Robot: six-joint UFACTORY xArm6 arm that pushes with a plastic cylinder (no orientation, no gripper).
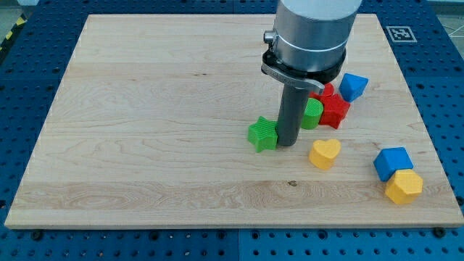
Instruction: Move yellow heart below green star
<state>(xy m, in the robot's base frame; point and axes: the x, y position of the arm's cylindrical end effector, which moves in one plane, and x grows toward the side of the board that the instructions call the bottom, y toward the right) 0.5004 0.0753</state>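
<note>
On the wooden board (145,109), my tip (287,142) holds nothing, touching one green star (262,134) on its right. One yellow heart (324,153) lies lower right, apart. Two blue blocks (392,162) counted.

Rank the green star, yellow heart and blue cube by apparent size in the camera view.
1. blue cube, nearest the view's bottom, so unsure
2. green star and yellow heart look alike

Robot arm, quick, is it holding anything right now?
No fingers here: the rod holds nothing. My tip rests on the board beside the green star, up-left of the yellow heart.
</note>
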